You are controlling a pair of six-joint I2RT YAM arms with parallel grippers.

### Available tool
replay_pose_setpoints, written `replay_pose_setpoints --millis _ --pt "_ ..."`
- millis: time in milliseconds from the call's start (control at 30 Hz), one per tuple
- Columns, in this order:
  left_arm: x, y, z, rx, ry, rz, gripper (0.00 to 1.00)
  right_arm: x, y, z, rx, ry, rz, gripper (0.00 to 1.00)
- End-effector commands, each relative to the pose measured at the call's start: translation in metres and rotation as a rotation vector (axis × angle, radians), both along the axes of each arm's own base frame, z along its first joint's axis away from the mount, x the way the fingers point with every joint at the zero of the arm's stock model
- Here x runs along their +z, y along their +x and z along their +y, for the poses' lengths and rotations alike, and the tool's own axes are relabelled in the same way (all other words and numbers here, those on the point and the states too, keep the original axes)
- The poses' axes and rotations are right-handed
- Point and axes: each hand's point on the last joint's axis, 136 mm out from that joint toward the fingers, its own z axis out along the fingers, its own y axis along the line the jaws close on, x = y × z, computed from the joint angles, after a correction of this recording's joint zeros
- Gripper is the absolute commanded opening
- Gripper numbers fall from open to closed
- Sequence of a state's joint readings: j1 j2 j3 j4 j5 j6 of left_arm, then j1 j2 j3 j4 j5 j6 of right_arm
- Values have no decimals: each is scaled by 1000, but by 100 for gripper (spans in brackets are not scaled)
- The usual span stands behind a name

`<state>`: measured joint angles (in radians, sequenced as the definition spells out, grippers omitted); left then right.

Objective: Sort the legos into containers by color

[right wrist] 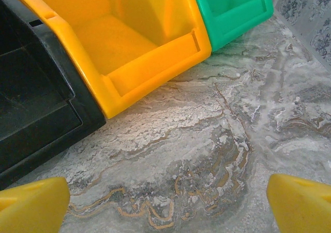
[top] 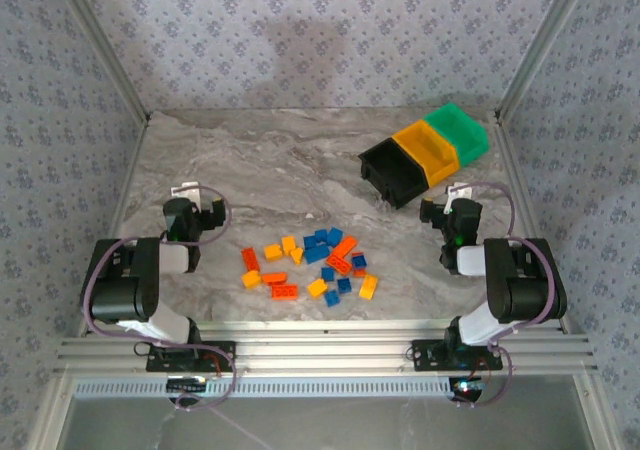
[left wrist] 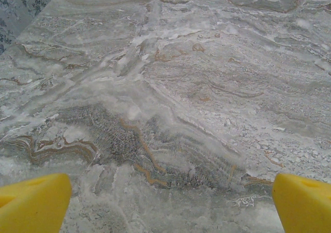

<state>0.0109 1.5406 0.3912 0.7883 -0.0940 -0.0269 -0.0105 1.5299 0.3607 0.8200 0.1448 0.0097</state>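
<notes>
Gaping empty, left pincer (left wrist: 168, 204), right pincer (right wrist: 166, 204), legos (top: 316, 252) central, containers (top: 425, 153) near right table (top: 250, 170) edge

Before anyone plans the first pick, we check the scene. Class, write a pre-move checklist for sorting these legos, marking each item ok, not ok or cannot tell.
1. Left gripper open, empty: ok.
2. Right gripper open, empty: ok.
3. Legos loose on table, between arms: ok.
4. Yellow bin empty: ok.
5. Black bin, green bin fully empty: cannot tell.
6. Bin matching blue legos: cannot tell.
</notes>
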Motion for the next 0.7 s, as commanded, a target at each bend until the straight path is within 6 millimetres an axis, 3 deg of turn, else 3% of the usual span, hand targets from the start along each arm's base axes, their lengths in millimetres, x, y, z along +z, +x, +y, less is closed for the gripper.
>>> replay_pose_setpoints --millis 0,133,300,400,467,533,600,667 --pt "29 11 0 16 4 -40 100 23 7 -9 -39 -9 -52 100" --pt "53 10 14 115 -7 35 100 53 6 -18 -106 -5 6 100" --pt "96 4 20 204 -124 -104 100 80 1 -15 -185 -19 27 100" --pt "114 0 37 374 -286 -181 100 100 -3 -20 -308 -37 7 100" --pt "108 -13 55 586 -449 -119 100 105 -5 -29 -406 121 -6 100" --pt "102 -28 67 750 -544 -45 100 91 -23 -42 -583 339 75 100" --pt "104 -23 61 720 -585 -15 100 91 -10 -43 -524 464 75 100" --pt "111 -11 44 600 -621 -9 100 94 4 -30 -391 508 72 100"
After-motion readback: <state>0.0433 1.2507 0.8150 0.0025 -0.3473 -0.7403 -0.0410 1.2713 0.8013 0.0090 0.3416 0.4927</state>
